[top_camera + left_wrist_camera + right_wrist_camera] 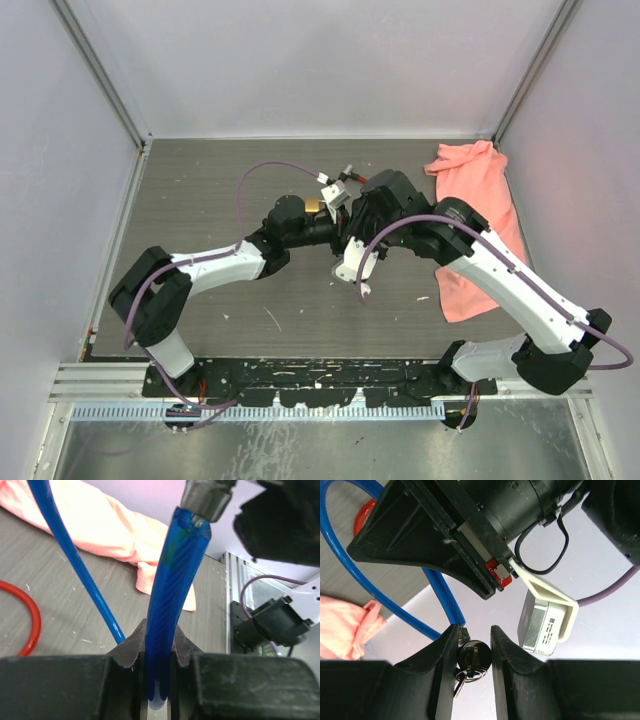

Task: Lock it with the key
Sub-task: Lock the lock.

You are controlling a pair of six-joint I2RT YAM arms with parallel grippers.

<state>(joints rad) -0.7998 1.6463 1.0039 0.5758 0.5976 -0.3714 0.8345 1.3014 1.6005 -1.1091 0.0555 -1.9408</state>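
The lock is a blue cable (pixel 175 580) with a metal end piece (pixel 205 497) and a round black lock barrel (pixel 479 652). My left gripper (pixel 160 635) is shut on the thick blue cable, which stands upright between its fingers. My right gripper (pixel 473 632) is shut on the black barrel, one finger on each side. The key (pixel 473 660) sits in the barrel's face, and a key ring (pixel 470 676) with a spare key hangs under it. In the top view, the left gripper (pixel 328 225) and right gripper (pixel 358 215) meet mid-table, and the lock is hidden between them.
A pink cloth (pixel 480 220) lies at the right of the table, under the right arm. A red ring (pixel 30 615) lies on the table left of the cable. A thinner loop of the blue cable (pixel 75 560) curves past. The left wrist's camera (pixel 545 622) hangs close to my right fingers.
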